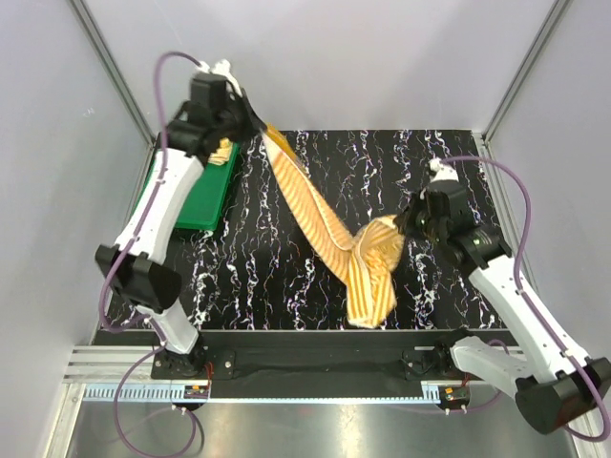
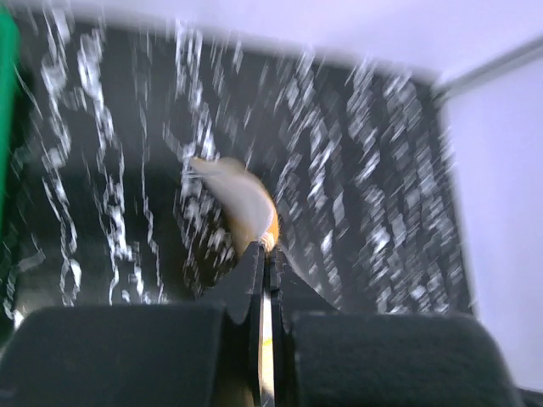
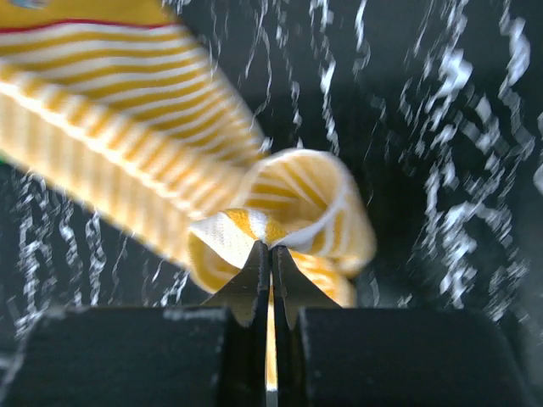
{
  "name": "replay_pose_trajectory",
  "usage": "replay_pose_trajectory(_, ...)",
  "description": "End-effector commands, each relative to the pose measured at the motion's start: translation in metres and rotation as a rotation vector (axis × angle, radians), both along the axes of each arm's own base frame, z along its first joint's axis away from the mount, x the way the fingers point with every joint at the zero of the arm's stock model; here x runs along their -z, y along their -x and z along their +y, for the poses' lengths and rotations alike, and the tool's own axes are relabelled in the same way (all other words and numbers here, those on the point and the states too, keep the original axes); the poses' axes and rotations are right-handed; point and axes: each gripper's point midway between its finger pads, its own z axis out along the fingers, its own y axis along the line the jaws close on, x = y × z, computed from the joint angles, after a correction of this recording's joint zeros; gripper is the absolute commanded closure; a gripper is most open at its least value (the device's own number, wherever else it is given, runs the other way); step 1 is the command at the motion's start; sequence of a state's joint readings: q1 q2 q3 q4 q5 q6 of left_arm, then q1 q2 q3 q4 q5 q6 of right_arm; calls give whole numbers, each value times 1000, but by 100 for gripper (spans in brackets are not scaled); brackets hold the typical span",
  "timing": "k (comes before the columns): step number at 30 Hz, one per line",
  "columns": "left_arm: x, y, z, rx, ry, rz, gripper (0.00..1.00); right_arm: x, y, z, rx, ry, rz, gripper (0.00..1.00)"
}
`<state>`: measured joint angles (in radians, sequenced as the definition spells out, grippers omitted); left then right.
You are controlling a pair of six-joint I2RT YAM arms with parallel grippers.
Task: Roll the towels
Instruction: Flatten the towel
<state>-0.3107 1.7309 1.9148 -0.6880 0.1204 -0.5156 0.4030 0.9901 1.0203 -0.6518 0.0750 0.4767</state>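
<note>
Orange-and-cream striped towel (image 1: 320,224) held off black marbled table (image 1: 258,277), strung btwn both arms. Left gripper (image 1: 258,123) jaws pinching far corner; right gripper (image 1: 405,225) jaws pinching bunched near end. Step, prob.: spreading pre-roll. Next: lay flat w/o twist, then roll.
</note>
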Motion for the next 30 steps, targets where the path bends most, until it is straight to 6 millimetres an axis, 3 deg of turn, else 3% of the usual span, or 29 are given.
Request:
replay_pose_trajectory(1,-63,12,24,-61,10,-89,100,-53,-46,-25,60,167,-214,100)
replay_pose_trajectory(2,-61,12,26,-62,6,-72,100,-69,-55,-27,61,178,-265,100)
replay_pose_trajectory(3,-76,13,29,-66,16,-99,100,-73,-62,-32,51,223,-282,100)
replay_pose_trajectory(4,-78,12,34,-77,17,-102,100,-90,-71,-49,97,234,-316,100)
replay_pose_trajectory(7,-85,8,47,-103,34,-116,100,-119,-91,-67,96,208,-395,100)
replay_pose_trajectory(9,-88,4,51,-105,57,-121,100,-121,-109,-82,73,220,-409,100)
replay_pose_trajectory(10,-88,0,56,-118,72,-119,100,-133,-116,-87,78,237,-429,100)
replay_pose_trajectory(11,-90,-3,56,-116,83,-128,100,-114,-131,-88,43,246,-371,100)
replay_pose_trajectory(12,-91,-6,55,-106,92,-130,100,-111,-138,-90,28,260,-352,100)
replay_pose_trajectory(13,-87,-12,56,-109,100,-121,100,-123,-147,-85,-6,247,-368,100)
replay_pose_trajectory(14,-95,-16,56,-108,111,-142,100,-104,-162,-88,-13,246,-314,100)
replay_pose_trajectory(15,-89,-24,55,-105,124,-130,100,-102,-169,-89,-11,240,-306,100)
replay_pose_trajectory(16,-91,-27,54,-99,137,-131,100,-113,-178,-90,-10,240,-329,100)
replay_pose_trajectory(17,-104,-30,55,-96,153,-164,100,-107,-190,-93,0,244,-318,100)
replay_pose_trajectory(20,-119,-34,59,-75,186,-194,100,-122,-203,-106,-5,331,-351,100)
replay_pose_trajectory(22,-125,-28,68,-85,180,-206,100,-137,-200,-113,7,376,-361,100)
replay_pose_trajectory(23,-111,-25,69,-83,171,-169,100,-147,-193,-115,-5,411,-382,100)
replay_pose_trajectory(24,-121,-10,73,-81,173,-186,100,-146,-186,-117,2,419,-379,100)
replay_pose_trajectory(25,-121,-3,74,-77,172,-191,100,-172,-171,-120,32,429,-459,100)
replay_pose_trajectory(26,-116,6,76,-76,170,-183,100,-183,-161,-122,50,440,-506,100)
replay_pose_trajectory(27,-110,29,85,-104,163,-178,100,-194,-152,-124,75,443,-562,100)
replay_pose_trajectory(28,-118,34,90,-124,168,-244,100,-191,-151,-132,132,464,-623,100)
replay_pose_trajectory(29,-124,41,98,-152,171,-290,100,-218,-128,-138,172,485,-720,100)
replay_pose_trajectory(30,-139,55,105,-169,175,-353,100,-218,-124,-142,199,494,-738,100)
